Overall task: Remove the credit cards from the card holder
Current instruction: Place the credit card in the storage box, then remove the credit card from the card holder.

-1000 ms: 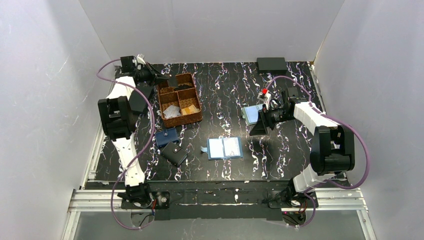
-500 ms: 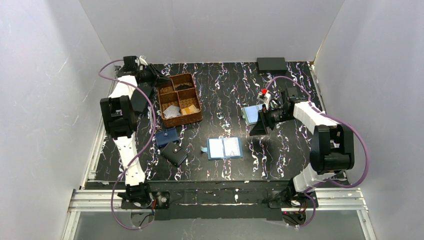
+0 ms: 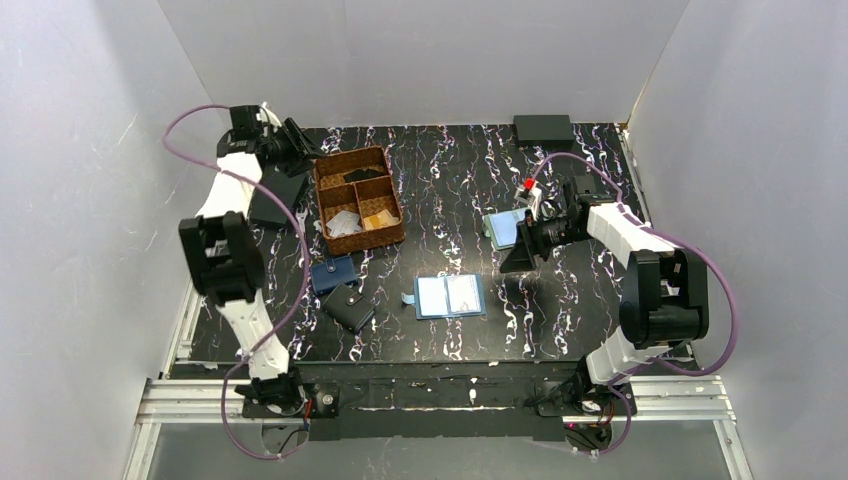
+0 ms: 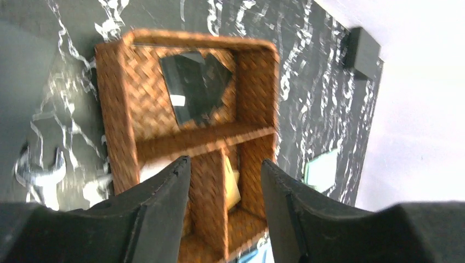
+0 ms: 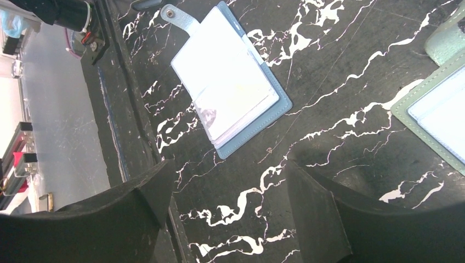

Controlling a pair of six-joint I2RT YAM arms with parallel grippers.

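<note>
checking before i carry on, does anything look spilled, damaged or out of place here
Nothing stands out. The card holder lies open and flat, undamaged; the basket sits a little skewed but upright, with nothing spilled around it.

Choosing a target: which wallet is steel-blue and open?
The card holder mid-table, pale pockets up; the navy wallet and black wallet left of it are shut.
</note>
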